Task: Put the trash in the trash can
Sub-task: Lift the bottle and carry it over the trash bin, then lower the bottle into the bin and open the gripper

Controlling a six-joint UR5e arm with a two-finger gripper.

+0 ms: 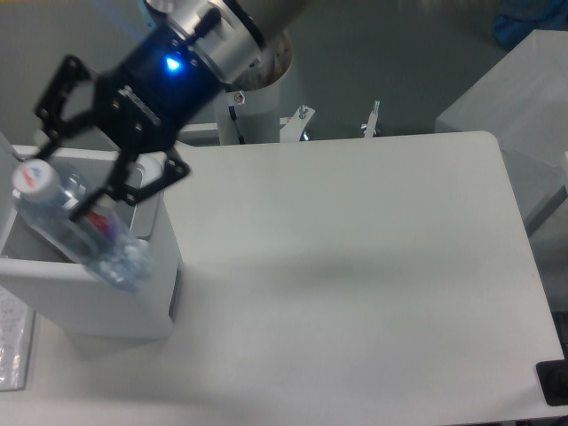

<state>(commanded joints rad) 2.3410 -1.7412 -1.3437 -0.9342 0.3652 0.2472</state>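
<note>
The black claw [67,191] grips a clear bottle [75,226] across its middle, fingers closed on the blue-pink label, and holds it in the air over the open white bin [98,293] at the table's [355,284] left edge. The bottle is tilted — white cap up and to the left, base down over the bin's front wall. A blue light glows on the arm's wrist [173,64]. The bottle hides the bin's inside — no wrapper can be made out.

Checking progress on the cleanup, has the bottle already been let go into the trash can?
No, the gripper holds the bottle, tilted, over the trash can.
</note>
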